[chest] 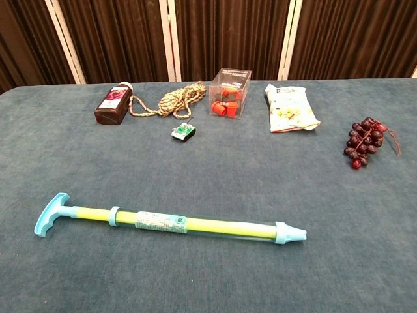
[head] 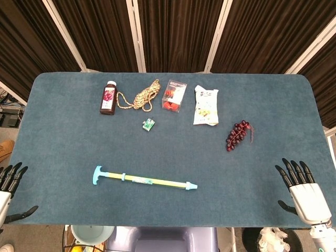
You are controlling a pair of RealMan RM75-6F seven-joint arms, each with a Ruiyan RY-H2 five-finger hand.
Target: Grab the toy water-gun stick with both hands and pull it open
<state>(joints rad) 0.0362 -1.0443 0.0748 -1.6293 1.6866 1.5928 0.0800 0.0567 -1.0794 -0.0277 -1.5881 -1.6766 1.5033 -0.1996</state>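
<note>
Toy water-gun stick (head: pixel 145 181) lies flat near the table's (head: pixel 63 136) front edge, T-handle pointing left, nozzle right | left hand (head: pixel 6 188) at the near-left corner, fingers spread, empty | right hand (head: pixel 303 193) at the near-right corner, fingers spread, empty | both well apart from the stick | grapes (head: pixel 237 134) sit farther back on the right.

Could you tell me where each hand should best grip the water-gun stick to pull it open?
Probably the left hand on the blue T-handle and the right hand on the clear barrel near the nozzle, both from above, since the water-gun stick lies flat, crosswise.
</note>
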